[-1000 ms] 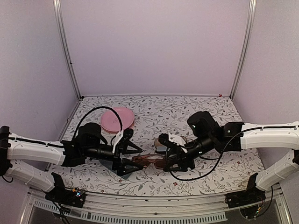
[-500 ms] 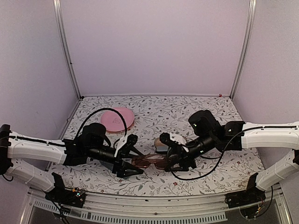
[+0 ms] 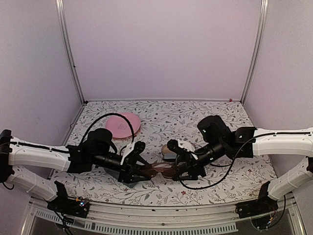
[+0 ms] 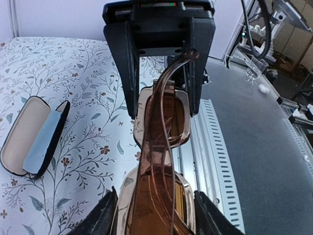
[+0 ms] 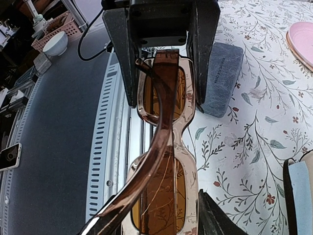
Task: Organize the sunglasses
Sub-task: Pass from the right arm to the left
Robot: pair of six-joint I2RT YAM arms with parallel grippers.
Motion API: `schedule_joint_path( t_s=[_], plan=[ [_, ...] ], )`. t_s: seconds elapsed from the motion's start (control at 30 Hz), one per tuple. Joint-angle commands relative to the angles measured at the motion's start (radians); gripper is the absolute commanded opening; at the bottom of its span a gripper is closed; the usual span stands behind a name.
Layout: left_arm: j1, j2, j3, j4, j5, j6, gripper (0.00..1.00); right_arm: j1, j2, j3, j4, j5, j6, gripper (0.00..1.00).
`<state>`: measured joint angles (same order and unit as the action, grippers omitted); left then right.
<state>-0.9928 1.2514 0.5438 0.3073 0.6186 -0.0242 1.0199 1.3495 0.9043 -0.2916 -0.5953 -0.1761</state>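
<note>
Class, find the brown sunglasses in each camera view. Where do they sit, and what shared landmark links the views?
Top external: brown sunglasses low centre, between left gripper and right gripper.
Left wrist: centre, running bottom to top.
Right wrist: centre, bottom to top.
Shared landmark: floral tablecloth.

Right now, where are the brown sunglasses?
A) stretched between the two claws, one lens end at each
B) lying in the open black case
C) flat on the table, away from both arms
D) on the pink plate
A: the sunglasses stretch between the left claw and the right claw; each wrist view shows the near lens inside its own claw and the far lens inside the other.
</note>
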Motion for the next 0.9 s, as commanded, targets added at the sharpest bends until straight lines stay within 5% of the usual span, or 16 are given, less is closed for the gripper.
schedule_joint_path(
  t_s=[0.0, 0.23, 0.47, 0.87],
  plan=[
    [-0.012, 0.012, 0.025, -0.012, 0.019, 0.006, 0.46, -0.009, -0.008, 0.008, 0.021, -0.006, 0.005, 0.51],
    [-0.013, 0.007, 0.029, -0.016, 0.009, 0.015, 0.18, -0.012, -0.005, -0.004, 0.036, 0.019, 0.023, 0.57],
    [-0.013, -0.012, 0.028, -0.032, -0.013, 0.022, 0.02, -0.011, -0.010, -0.021, 0.047, 0.041, 0.040, 0.69],
    [-0.005, -0.063, 0.019, -0.052, -0.080, 0.035, 0.00, -0.011, -0.072, -0.065, 0.057, 0.062, 0.079, 0.90]
  ],
)
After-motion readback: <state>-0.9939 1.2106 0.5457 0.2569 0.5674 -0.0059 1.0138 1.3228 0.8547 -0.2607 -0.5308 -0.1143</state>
